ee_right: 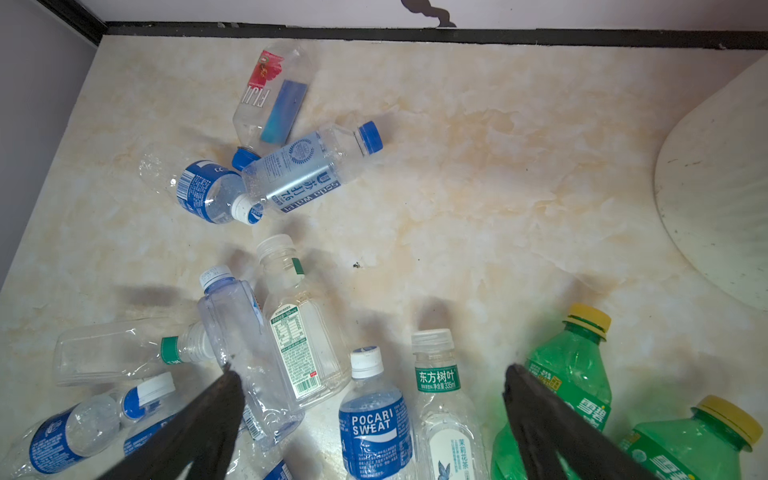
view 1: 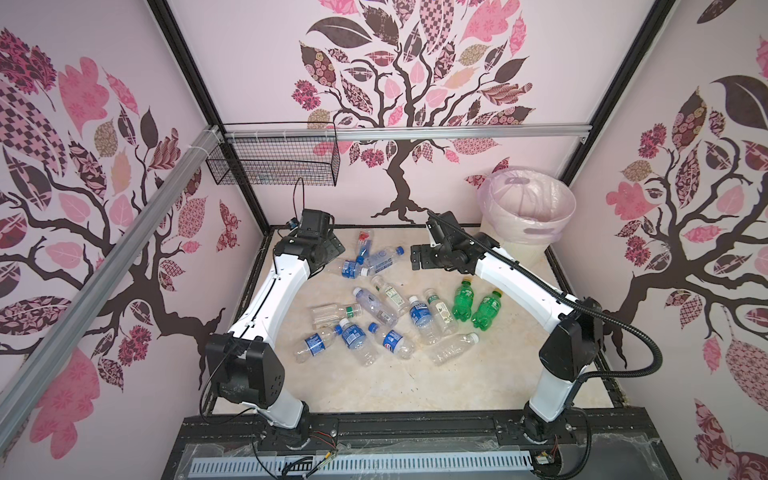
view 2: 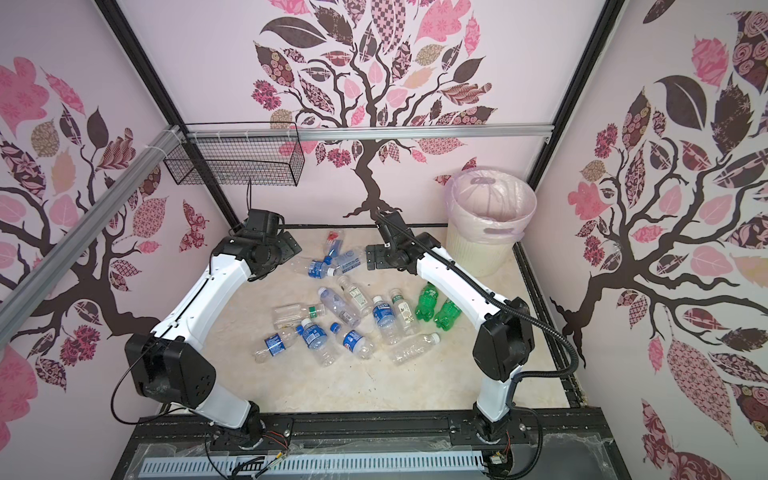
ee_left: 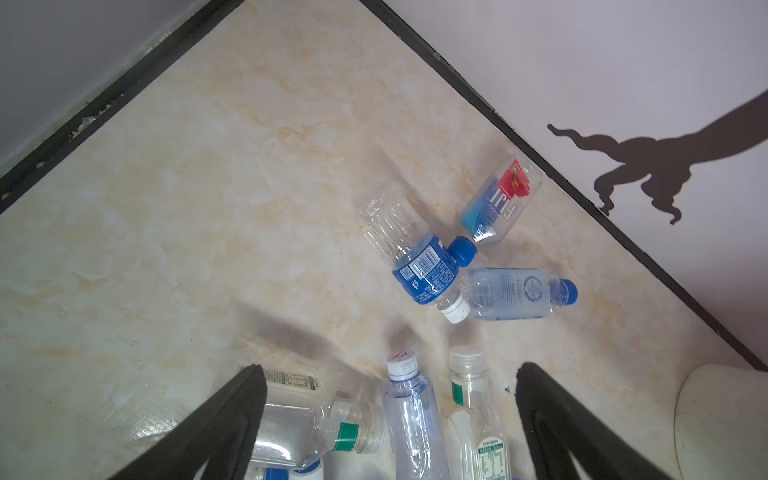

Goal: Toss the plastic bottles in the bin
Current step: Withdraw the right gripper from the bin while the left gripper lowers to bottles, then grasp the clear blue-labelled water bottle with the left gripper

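Note:
Several plastic bottles [view 1: 376,307] lie on their sides in the middle of the marble table, most of them clear with blue, white or green labels. Two green ones with yellow caps [view 1: 464,300] [view 2: 427,302] lie at the right of the heap. The bin [view 1: 515,245] [view 2: 478,253], cream and ribbed with a pale pink bag, stands in the back right corner. My left gripper [view 1: 328,249] [ee_left: 390,368] hangs open above a clear bluish bottle [ee_left: 409,415], holding nothing. My right gripper [view 1: 422,257] [ee_right: 372,370] is open too, above a Pocari Sweat bottle [ee_right: 376,424].
A black wire basket [view 1: 274,162] hangs from the rail at the back left. Three bottles [ee_left: 419,266] lie near the back wall. The bin's wall [ee_right: 723,199] is well to the right of the right gripper. Walls and a black frame close the table in.

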### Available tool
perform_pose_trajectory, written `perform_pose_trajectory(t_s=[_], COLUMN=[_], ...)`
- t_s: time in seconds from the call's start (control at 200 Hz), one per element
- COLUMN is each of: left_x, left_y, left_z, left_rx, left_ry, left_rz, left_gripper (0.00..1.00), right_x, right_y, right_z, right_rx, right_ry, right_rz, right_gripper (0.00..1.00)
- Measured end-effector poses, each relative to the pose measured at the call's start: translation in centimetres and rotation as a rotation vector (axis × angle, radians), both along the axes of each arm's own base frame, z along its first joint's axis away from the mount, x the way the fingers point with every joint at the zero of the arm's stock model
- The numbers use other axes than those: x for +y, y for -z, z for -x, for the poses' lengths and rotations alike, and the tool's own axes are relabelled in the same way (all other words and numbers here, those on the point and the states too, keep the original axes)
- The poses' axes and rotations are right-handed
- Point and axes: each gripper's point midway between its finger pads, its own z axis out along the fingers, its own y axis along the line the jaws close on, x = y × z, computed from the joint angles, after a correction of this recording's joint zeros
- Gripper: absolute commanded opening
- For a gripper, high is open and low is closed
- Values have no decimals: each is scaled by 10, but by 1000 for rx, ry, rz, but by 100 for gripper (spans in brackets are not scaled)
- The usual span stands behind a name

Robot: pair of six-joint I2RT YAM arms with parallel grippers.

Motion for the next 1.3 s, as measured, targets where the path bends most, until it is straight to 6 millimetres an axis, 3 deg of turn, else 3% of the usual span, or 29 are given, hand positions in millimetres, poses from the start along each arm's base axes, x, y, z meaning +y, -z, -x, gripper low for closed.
perform_pose_trajectory(t_s=[0.19,0.37,0.495,0.655,0.86,1.01,1.3], left_x=[2,3,4,2,-4,-7,-2], left_y=[9,45,69,87,106,121,115], left_z=[-9,-26,-33,-42,-72,-79,-96], left_rx=[-19,34,79,110,120,131,63], left_ry=[-53,-115,-146,-164,-186,-210,-235], left_rz=[62,157,192,209,242,272,330], left_gripper=[97,97,97,97,97,97,97], right_x=[22,56,60,59,62,64,57], right_y=[-5,-25,-25,-15,-1,2,50], right_z=[11,25,27,28,26,27,40], right_rx=[-32,-83,-90,-71,-51,-52,32], right_ry=[-57,-147,-180,-198,-217,-226,-246], right_rz=[18,20,31,40,55,45,91], right_gripper=[100,100,100,100,100,100,100])
